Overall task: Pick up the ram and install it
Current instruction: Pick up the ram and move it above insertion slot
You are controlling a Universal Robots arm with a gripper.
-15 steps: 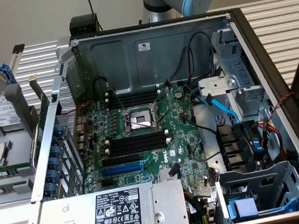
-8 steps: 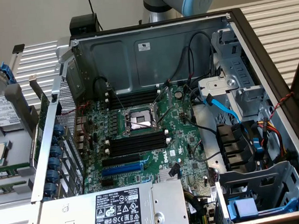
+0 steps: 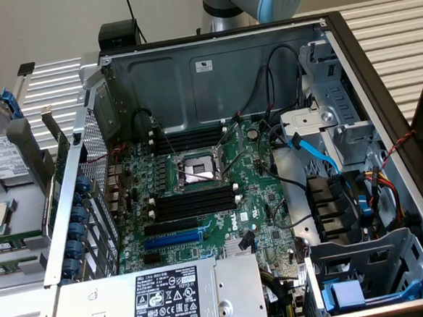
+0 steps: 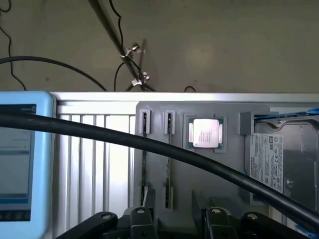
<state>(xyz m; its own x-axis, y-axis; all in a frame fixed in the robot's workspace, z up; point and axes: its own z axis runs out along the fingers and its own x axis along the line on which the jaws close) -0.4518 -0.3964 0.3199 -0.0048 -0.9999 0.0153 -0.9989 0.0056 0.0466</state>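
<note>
Ram (image 4: 144,169) behind black cable (image 4: 89,128), beside processor (image 4: 205,133)

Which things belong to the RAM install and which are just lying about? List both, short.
Job: ram, on edge in the grey tray; empty black memory slots.
Lying about: processor; hard drive; blue slot; power supply.

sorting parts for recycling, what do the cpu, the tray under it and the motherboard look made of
CPU: pale metal lid, satin, catching the light. Tray: matte grey, probably moulded plastic, judging by its shaped pockets. Motherboard: green lacquered circuit board, slightly glossy.
</note>
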